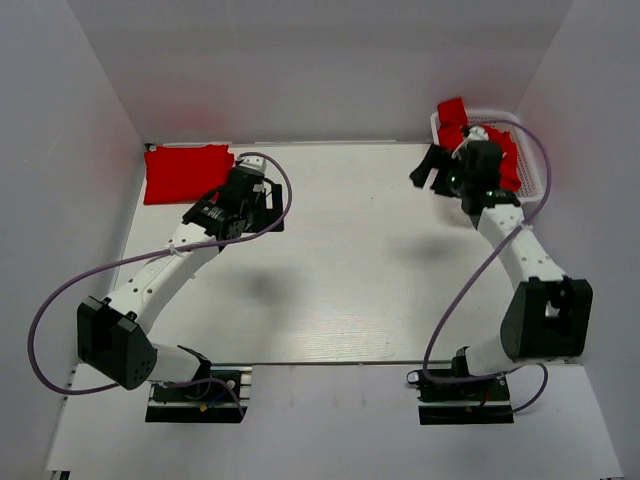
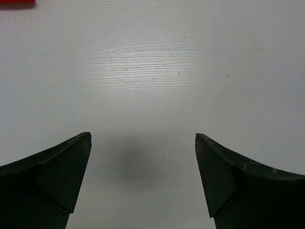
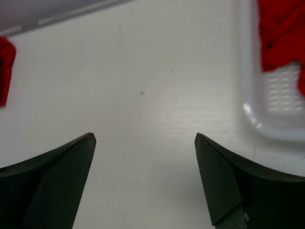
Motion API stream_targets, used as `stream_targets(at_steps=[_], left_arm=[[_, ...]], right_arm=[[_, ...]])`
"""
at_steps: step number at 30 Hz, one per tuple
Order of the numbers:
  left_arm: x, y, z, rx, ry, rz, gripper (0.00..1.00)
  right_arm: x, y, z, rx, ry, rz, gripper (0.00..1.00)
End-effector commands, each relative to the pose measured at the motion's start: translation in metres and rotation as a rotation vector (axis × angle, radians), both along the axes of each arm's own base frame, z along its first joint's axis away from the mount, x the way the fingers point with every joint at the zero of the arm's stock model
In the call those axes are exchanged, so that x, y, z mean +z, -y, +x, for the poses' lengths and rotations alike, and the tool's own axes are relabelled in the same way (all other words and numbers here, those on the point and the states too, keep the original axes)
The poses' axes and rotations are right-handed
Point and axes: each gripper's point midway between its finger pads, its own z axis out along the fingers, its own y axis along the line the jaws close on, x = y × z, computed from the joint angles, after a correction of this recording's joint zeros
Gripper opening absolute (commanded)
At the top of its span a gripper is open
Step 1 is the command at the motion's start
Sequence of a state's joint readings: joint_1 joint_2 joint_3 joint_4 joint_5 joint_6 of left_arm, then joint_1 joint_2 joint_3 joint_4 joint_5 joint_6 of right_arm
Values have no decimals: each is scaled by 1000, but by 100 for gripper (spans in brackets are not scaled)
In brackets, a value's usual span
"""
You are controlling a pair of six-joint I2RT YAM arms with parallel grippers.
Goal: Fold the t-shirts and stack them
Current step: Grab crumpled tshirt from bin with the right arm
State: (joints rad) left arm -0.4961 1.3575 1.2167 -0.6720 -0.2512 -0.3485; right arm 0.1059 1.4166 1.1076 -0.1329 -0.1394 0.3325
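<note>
Your left gripper (image 2: 143, 136) and right gripper (image 3: 145, 138) hang spread, empty; reaching into the basket (image 3: 252, 112) beside the right, you could hook its rim or several t-shirts (image 3: 281, 33).

Cropping folded t-shirt (image 2: 16, 2) at left wrist view's top corner; masking basket (image 1: 497, 113) t-shirts (image 1: 452, 112) partly behind right arm (image 1: 520, 250).

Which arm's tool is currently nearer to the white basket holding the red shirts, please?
Right. The right tool hovers open just beside the basket; the left tool is open far across the table, near the folded shirt.
</note>
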Motion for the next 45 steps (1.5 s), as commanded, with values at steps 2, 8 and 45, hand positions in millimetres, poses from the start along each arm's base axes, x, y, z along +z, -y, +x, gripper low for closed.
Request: stream_targets(at_steps=[2, 8, 45], left_arm=[[4, 2, 15, 6, 18, 13, 100], [-5, 14, 46, 8, -19, 40, 100], [-29, 41, 95, -32, -90, 65, 100]], right_arm=[[12, 57, 49, -179, -18, -78, 90], [31, 117, 126, -265, -35, -140, 90], [74, 187, 274, -456, 451, -117, 0]])
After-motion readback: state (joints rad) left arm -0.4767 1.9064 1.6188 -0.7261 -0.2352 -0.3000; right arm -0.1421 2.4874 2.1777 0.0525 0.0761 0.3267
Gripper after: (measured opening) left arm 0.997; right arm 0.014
